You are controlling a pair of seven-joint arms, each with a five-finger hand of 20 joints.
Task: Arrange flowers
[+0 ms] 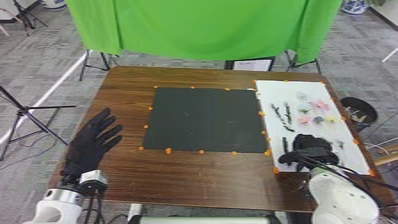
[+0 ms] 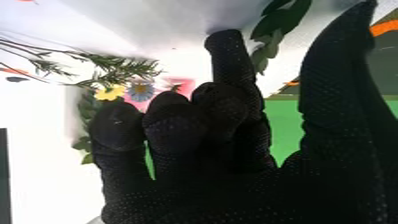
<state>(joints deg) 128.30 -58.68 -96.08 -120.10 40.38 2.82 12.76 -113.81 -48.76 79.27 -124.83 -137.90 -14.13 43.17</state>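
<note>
In the head view, my right hand [image 1: 311,150] is over the near part of the white board [image 1: 293,90]. Dark leafy stems [image 1: 282,114] lie along the board's left side, with pink flowers [image 1: 320,105] and a yellow flower [image 1: 330,120] to their right. My left hand [image 1: 87,145] has its fingers spread at the table's left side. In the right wrist view, the right hand [image 2: 204,185] is mostly closed, with some fingers relaxed and bent and nothing held. Beyond its fingertips are a yellow flower [image 2: 109,93], a blue flower [image 2: 140,91], a green sprig [image 2: 111,62] and dark leaves [image 2: 281,22].
A dark square mat [image 1: 206,120] with orange markers round it covers the middle of the brown table [image 1: 204,177]. Beyond the table's right edge stands a black bin [image 1: 360,111]. Green cloth [image 1: 195,30] hangs past the far edge.
</note>
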